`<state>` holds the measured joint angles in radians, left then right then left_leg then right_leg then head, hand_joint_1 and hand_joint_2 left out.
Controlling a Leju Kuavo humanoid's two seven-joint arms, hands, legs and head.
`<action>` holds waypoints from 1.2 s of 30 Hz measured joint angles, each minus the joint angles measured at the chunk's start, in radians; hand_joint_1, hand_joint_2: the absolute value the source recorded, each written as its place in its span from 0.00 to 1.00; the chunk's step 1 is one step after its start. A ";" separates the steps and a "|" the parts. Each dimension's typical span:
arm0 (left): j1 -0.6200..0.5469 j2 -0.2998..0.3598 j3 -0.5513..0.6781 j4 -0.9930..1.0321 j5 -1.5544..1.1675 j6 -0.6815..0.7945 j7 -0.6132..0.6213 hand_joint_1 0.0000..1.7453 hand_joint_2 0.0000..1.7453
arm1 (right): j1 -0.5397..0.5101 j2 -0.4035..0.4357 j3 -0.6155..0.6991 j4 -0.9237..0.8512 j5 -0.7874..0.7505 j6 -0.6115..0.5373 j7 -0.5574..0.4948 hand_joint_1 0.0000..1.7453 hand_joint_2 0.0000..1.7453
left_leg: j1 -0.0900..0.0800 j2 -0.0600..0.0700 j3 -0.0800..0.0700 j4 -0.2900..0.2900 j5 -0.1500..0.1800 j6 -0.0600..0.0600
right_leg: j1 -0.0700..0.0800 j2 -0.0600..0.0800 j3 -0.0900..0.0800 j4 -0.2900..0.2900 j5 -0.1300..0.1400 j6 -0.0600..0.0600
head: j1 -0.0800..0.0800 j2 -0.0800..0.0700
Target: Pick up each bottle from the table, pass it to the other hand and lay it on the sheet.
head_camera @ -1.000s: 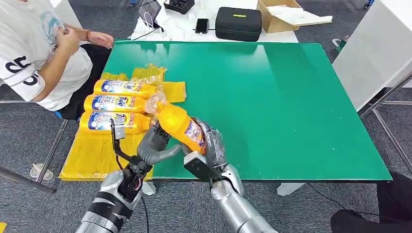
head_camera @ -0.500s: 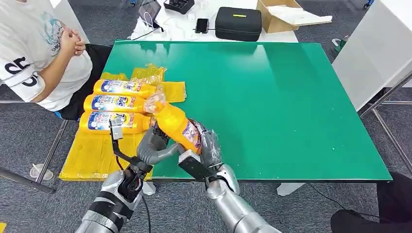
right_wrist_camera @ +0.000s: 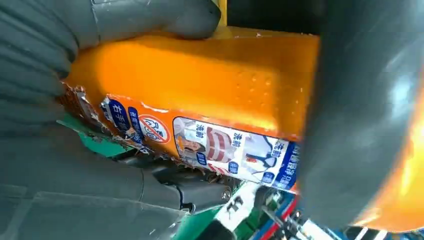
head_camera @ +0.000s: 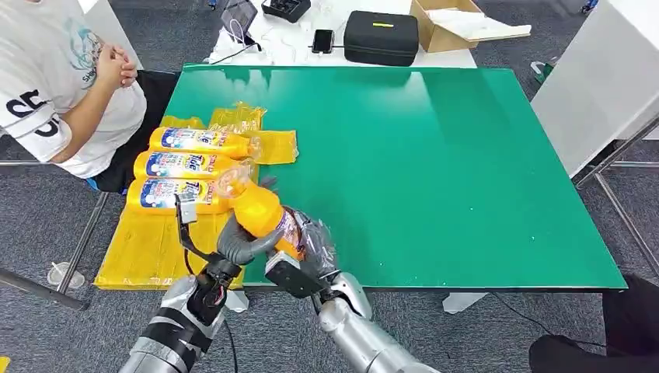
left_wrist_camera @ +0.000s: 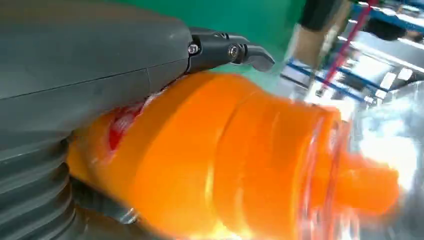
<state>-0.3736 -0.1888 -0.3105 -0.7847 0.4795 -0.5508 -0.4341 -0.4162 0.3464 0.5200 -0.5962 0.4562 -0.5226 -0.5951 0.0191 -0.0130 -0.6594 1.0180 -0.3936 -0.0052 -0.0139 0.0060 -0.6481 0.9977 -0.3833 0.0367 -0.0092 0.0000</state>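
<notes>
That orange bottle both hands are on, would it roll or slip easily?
Probably slippery: the orange bottle looks smooth and glossy, with clear wrap at its neck. Its sides look flattish in the right wrist view, so it likely stays put when laid down, like the three bottles on the yellow sheet.

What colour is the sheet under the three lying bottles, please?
Yellow; the sheet shows best in the head view.

Glossy orange plastic bottle, crinkly yellow plastic sheet, shiny green tabletop.

A seated person, a black case and a cardboard box.
</notes>
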 measured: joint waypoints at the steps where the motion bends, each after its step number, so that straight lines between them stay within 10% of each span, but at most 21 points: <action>1: -0.001 0.000 0.002 0.004 0.002 0.005 0.000 0.00 1.00 | 0.002 0.001 0.018 0.002 -0.013 0.001 0.004 1.00 1.00 | 0.000 0.000 0.000 0.000 0.000 0.000 | 0.000 0.000 0.000 0.000 0.000 0.000 | -0.001 0.000; 10: -0.005 0.003 0.008 0.018 0.002 0.021 0.005 0.00 1.00 | -0.007 0.002 0.069 0.028 -0.060 0.001 0.013 1.00 1.00 | 0.000 0.002 0.000 0.000 0.000 0.000 | 0.000 0.000 0.000 0.000 0.000 0.000 | 0.000 0.000; 11: -0.005 0.003 0.008 0.018 0.001 0.022 0.005 0.28 1.00 | -0.010 0.002 0.074 0.031 -0.064 0.001 0.013 1.00 1.00 | 0.000 0.002 0.000 0.000 0.000 0.000 | 0.000 0.000 0.000 0.000 0.000 0.000 | 0.000 0.000; 12: -0.005 0.003 0.008 0.018 0.001 0.023 0.005 0.96 1.00 | -0.012 0.002 0.079 0.033 -0.068 0.000 0.015 1.00 1.00 | 0.000 0.002 0.000 0.000 0.000 0.000 | 0.000 0.000 0.000 0.000 0.000 0.000 | 0.000 0.000; 24: 0.018 0.002 0.039 -0.034 0.055 0.013 0.025 1.00 1.00 | -0.040 0.003 0.111 0.053 -0.083 0.001 0.026 0.85 1.00 | 0.000 0.003 0.000 0.000 0.000 0.000 | 0.000 0.000 -0.001 0.000 0.000 0.000 | 0.000 0.000; 25: 0.020 0.002 0.042 -0.039 0.055 0.015 0.026 1.00 1.00 | -0.041 0.004 0.111 0.053 -0.081 0.001 0.025 0.32 1.00 | 0.000 0.003 0.000 0.000 0.000 0.000 | 0.000 0.000 -0.001 0.000 0.000 0.000 | -0.001 0.000; 26: 0.022 0.002 0.043 -0.044 0.055 0.017 0.027 1.00 1.00 | -0.043 0.005 0.110 0.054 -0.078 0.000 0.023 0.00 1.00 | 0.000 0.003 0.000 0.000 0.000 0.000 | 0.000 0.000 -0.001 0.000 0.000 0.000 | 0.000 0.000; 28: 0.023 0.002 0.043 -0.053 0.049 0.022 0.024 1.00 1.00 | -0.045 0.005 0.107 0.055 -0.069 -0.002 0.022 0.00 1.00 | 0.000 0.003 0.000 0.000 0.000 0.000 | 0.000 0.000 -0.001 0.000 0.000 0.000 | -0.001 0.000; 29: 0.023 0.002 0.043 -0.058 0.045 0.026 0.024 1.00 1.00 | -0.045 0.006 0.106 0.056 -0.063 -0.003 0.022 0.00 0.00 | 0.000 0.003 0.000 0.000 0.000 0.000 | 0.000 0.000 -0.001 0.000 0.000 0.000 | 0.000 0.000; 36: 0.022 -0.003 0.047 -0.110 -0.005 0.107 -0.016 1.00 1.00 | -0.058 0.005 0.075 0.058 -0.037 -0.031 0.047 0.00 0.00 | 0.000 0.003 0.000 0.000 0.000 0.000 | 0.000 0.000 0.000 0.000 0.000 0.000 | 0.000 0.000</action>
<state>-0.3517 -0.1923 -0.2636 -0.8950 0.4745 -0.4440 -0.4498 -0.4746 0.3513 0.5955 -0.5386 0.4189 -0.5531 -0.5478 0.0191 -0.0103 -0.6593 1.0180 -0.3936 -0.0052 -0.0139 0.0063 -0.6486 0.9977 -0.3831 0.0367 -0.0092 0.0000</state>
